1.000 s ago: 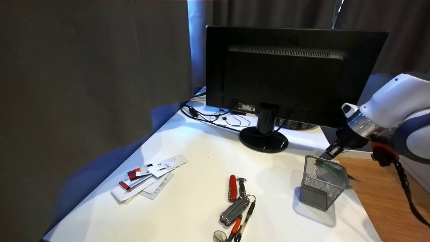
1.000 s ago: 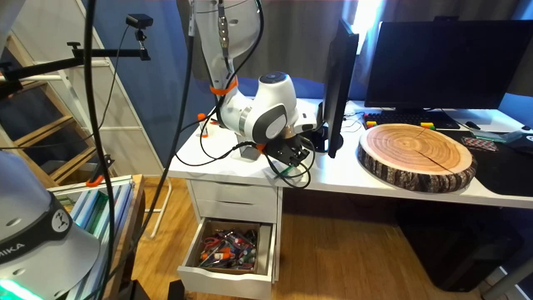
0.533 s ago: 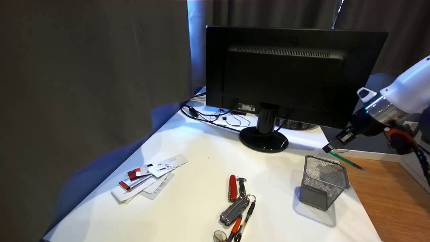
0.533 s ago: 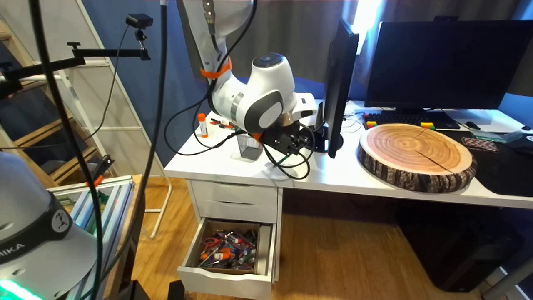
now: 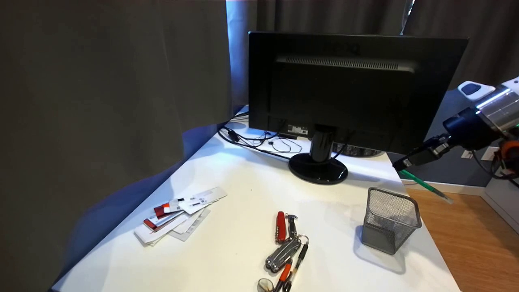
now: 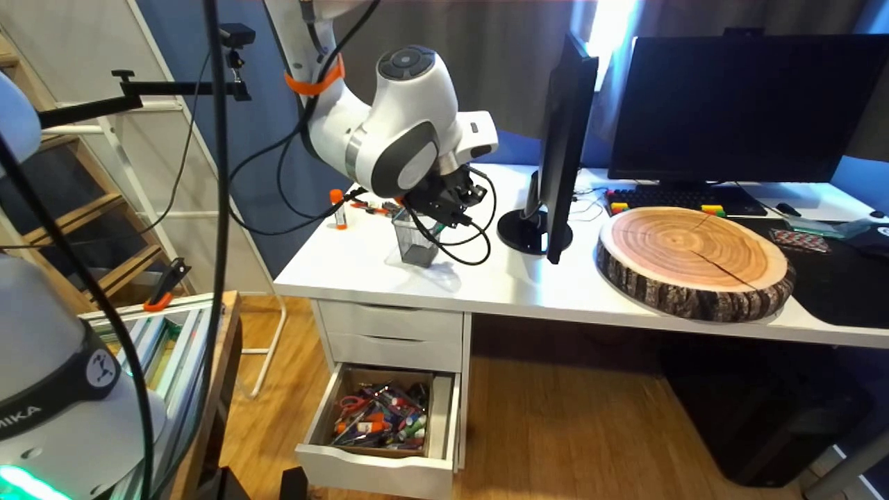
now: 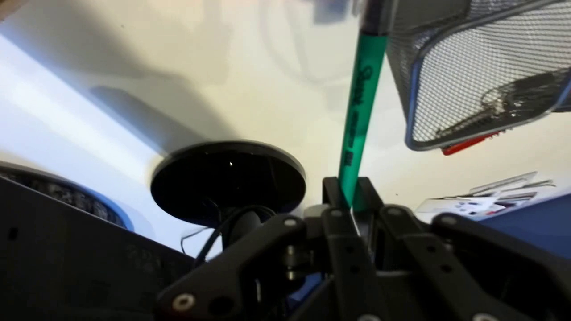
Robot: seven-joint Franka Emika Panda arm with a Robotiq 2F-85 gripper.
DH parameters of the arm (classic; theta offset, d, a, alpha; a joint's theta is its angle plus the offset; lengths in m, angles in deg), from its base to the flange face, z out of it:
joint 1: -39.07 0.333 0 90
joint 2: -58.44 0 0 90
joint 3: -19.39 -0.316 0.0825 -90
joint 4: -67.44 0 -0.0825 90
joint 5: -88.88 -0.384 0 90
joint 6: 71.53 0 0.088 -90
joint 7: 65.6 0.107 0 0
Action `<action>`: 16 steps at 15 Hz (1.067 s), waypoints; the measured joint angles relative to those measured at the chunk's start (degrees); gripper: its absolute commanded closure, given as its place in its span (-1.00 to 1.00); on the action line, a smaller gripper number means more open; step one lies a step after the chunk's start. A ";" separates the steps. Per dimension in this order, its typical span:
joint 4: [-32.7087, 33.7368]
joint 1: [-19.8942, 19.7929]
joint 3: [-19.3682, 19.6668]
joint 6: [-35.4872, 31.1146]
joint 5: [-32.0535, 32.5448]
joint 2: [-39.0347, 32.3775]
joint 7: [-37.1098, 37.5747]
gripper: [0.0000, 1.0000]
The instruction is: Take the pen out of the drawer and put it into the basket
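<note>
The black tool [image 7: 349, 194] clamps a slanted green pen [image 7: 363, 103] in midair, near but outside the grey wire-mesh basket [image 5: 379, 236] on the white tabletop [image 5: 227, 251]. In an exterior view, a crowded drawer [image 6: 378, 472] stands open under the tabletop's left end.

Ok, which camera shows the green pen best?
The wrist view: the pen is large, lettering visible, pinched in the gripper, far end out of frame. In an exterior view the pen looks small, lettering unreadable; in an exterior view only a green sliver shows, likely it.
</note>
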 measured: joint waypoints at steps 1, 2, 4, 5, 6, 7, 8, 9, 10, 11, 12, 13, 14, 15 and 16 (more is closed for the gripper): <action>-0.83 -2.35 -2.60 -1.31 1.21 -0.05 0.00 0.94; -1.58 -4.56 -5.08 -2.59 2.45 -0.17 0.01 0.94; -2.73 -8.42 -9.30 -5.36 5.33 -0.76 0.01 0.94; -3.04 -9.89 -10.89 -6.73 6.85 -1.32 0.01 0.94; -3.16 -10.99 -12.09 -8.13 8.34 -2.06 0.01 0.94; -3.17 -11.75 -12.88 -9.45 9.70 -2.96 0.00 0.94; -3.15 -12.12 -13.25 -10.61 10.90 -3.91 -0.06 0.94; -3.11 -12.22 -13.37 -11.63 11.91 -4.94 -0.25 0.94; -3.04 -12.19 -13.38 -12.46 12.65 -5.97 -0.57 0.94; -2.86 -12.10 -13.38 -13.10 13.06 -6.99 -1.16 0.94; -2.56 -11.89 -13.35 -13.88 13.21 -8.02 -1.92 0.94; -2.15 -11.28 -12.82 -14.74 14.02 -8.81 -2.11 0.94; -1.53 -10.22 -11.80 -15.57 14.99 -9.40 -2.05 0.94; -0.78 -8.77 -10.50 -16.43 15.52 -9.93 -2.05 0.94; 0.06 -7.20 -9.17 -17.06 15.92 -10.38 -2.01 0.94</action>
